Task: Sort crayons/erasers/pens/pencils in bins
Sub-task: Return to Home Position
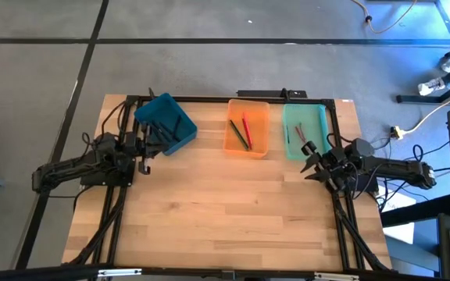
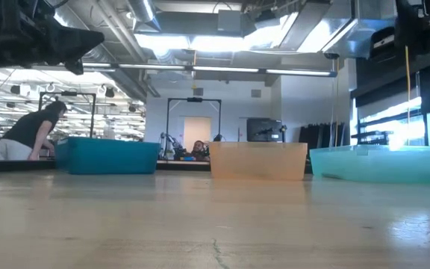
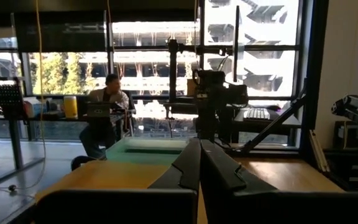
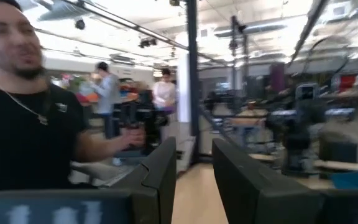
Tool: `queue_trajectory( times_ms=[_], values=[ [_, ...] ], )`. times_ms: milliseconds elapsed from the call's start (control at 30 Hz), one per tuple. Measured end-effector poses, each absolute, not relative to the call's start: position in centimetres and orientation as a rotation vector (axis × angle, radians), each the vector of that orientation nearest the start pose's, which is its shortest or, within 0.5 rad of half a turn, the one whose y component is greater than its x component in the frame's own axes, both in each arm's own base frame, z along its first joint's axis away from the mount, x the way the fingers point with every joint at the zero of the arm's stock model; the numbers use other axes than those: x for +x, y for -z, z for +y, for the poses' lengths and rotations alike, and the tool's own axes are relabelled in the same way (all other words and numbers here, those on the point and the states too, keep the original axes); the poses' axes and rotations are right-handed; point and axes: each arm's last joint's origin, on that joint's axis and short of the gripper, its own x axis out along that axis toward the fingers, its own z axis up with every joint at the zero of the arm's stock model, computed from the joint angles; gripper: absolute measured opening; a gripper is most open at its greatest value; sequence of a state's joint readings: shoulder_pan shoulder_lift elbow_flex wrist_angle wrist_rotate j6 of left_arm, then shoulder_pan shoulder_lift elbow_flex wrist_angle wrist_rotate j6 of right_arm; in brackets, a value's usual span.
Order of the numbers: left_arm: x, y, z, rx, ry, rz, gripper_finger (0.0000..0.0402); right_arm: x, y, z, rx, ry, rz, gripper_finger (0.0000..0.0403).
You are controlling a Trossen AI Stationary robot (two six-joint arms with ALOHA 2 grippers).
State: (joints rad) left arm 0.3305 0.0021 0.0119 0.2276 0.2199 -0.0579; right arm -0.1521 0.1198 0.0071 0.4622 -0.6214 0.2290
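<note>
The left hand (image 1: 148, 148) hangs over the desk (image 1: 209, 211) at its left side, just beside the near edge of the dark teal-blue bin (image 1: 162, 117), which sits skewed at the far left. Its fingers are clenched, pressed one against the other. In the far middle, the orange bin (image 1: 259, 134) holds a red stick (image 1: 247, 125) and a green stick (image 1: 238, 134). At the far right, the mint green bin (image 1: 316, 123) holds a dark stick (image 1: 287, 134). The right hand (image 1: 309, 160) hovers at that bin's near end, released, with its fingers apart.
</note>
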Motion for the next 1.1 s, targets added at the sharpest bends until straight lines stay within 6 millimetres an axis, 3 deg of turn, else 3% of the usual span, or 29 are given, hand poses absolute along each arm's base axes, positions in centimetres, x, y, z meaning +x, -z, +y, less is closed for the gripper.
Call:
queue_trajectory(
  times_ms=[700, 1100],
  values=[
    [9.3, -19.2, 1.7, -0.065, -0.131, -0.278, 0.0001, 9.6, -19.7, 0.1, -0.051, -0.422, -0.302, 0.0107],
    [9.1, -19.8, 1.1, 0.002, -0.106, -0.284, 0.0001, 9.4, -19.7, 0.3, 0.018, -0.495, -0.275, 0.0107]
  ],
)
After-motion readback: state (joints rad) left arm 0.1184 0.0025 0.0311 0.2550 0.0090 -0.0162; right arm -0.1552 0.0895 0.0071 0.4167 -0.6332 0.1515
